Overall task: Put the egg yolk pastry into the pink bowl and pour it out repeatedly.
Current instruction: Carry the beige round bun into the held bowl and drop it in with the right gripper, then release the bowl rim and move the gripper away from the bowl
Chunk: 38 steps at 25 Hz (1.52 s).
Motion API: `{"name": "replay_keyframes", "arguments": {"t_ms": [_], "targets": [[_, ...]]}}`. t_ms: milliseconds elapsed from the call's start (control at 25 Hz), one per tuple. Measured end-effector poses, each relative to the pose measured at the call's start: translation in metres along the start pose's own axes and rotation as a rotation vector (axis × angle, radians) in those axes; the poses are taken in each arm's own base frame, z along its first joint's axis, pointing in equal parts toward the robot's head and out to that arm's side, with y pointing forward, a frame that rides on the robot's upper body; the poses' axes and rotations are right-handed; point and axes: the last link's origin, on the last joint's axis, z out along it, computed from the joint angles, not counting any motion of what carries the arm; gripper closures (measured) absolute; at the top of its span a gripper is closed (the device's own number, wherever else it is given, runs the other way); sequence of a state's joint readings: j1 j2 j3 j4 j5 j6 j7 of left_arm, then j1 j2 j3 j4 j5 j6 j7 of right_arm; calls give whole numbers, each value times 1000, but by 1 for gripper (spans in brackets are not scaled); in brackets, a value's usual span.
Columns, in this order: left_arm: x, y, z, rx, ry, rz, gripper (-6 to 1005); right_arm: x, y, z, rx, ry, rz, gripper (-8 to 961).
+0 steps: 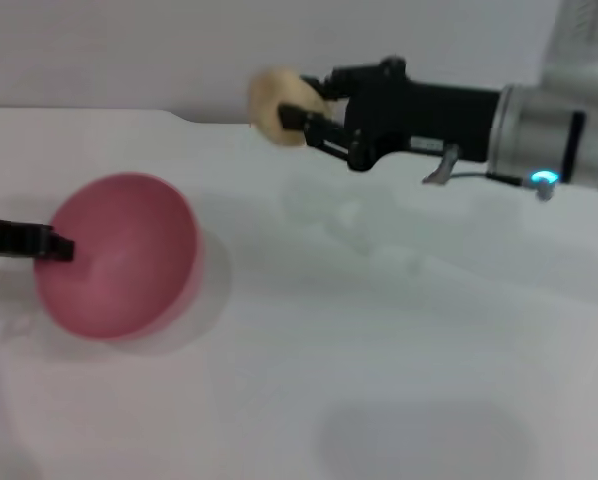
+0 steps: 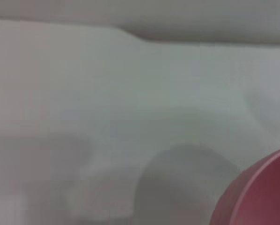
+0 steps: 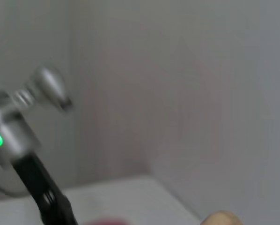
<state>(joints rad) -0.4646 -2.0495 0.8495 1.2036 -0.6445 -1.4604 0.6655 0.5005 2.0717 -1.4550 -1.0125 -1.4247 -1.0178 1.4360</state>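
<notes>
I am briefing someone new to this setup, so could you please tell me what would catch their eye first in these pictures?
First, the pink bowl at the left of the white table, tilted with its opening facing the camera and gripped at its rim by the left gripper. Next, the egg yolk pastry, held in the air by the right gripper above the table's far edge, well to the right of the bowl.

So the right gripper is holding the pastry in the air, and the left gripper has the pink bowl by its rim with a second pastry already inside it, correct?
Not quite. In the head view the bowl is empty; there is no second pastry. The rest holds: the right gripper holds the pastry up in the air, and the left gripper is at the bowl's rim.
</notes>
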Motion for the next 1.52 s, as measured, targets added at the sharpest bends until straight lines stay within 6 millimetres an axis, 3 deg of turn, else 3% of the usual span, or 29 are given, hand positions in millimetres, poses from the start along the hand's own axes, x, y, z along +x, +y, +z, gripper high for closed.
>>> {"name": "replay_keyframes", "arguments": {"t_ms": [120,280,440,680,840,1240,1280,1520], "targets": [[11,19,15,17,-96,48,998,-18,6,-11,-76,-23,-74,685],[27,50,31,11,-164,132,998,-24,16,-12,-165,78,-161,703],[41,86,45,4,-221,243,997,-21,25,-3,-215,182,-167,720],[57,116,52,-3,-242,320,997,-5,35,12,-259,393,-101,764],[62,122,54,-3,-243,331,997,4,41,18,-256,520,-70,801],[57,122,62,-2,-270,329,998,-20,40,17,-227,444,-104,453],[56,122,64,-5,-274,329,998,-23,37,16,-213,433,-105,418],[46,134,78,0,-318,354,998,-36,1,-2,-20,311,-41,418]]}}
